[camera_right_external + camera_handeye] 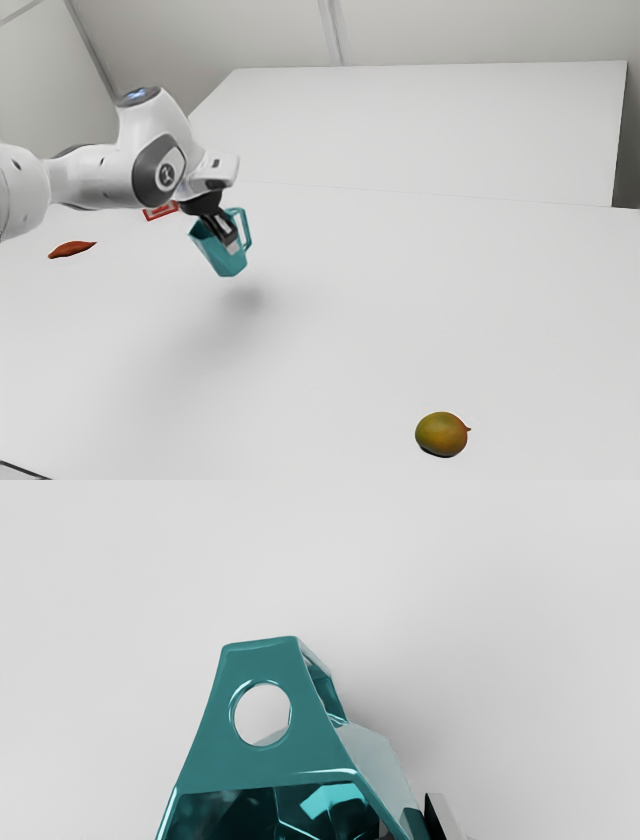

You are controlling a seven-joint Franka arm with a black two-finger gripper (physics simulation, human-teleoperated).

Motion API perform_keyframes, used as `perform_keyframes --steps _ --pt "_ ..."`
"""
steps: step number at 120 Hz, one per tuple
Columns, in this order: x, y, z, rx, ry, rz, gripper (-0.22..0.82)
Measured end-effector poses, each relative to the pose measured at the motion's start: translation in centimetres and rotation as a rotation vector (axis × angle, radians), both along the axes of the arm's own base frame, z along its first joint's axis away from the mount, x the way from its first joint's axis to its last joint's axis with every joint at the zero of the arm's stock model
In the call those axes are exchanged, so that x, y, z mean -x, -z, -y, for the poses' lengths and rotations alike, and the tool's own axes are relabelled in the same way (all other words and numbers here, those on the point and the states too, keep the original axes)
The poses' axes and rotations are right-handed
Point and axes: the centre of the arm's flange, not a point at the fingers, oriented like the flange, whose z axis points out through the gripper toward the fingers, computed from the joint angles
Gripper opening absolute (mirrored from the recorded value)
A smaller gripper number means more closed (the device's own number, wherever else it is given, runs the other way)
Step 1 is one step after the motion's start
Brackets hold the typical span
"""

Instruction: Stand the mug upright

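The gripper (228,234) is shut on the teal mug (225,259), which hangs tilted above the table with a shadow beneath it. Its opening leans toward the exterior view's upper left, its base points lower right, and the handle is on the right side. In the wrist view the mug (270,767) shows its handle plate with a round hole and part of its dark inside. The gripper (407,830) holds the mug's wall there, one finger outside it and a bit of the other visible inside the rim.
On the white table (400,300), a green-orange mango (441,434) lies near the exterior view's bottom right. A reddish-orange pod-like item (71,249) lies at the left. A red and white box (160,211) is partly hidden behind the arm.
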Motion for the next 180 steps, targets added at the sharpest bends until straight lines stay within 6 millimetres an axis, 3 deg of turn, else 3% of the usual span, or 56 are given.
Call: perform_keyframes --steps 52,132,180 --pt "-1.3 4.3 2.9 -0.063 -0.037 -0.023 -0.17" --pt "-0.6 6.7 4.3 -0.098 -0.088 -0.016 -0.17" --pt "-0.7 6.5 4.5 -0.09 -0.095 -0.005 0.24"
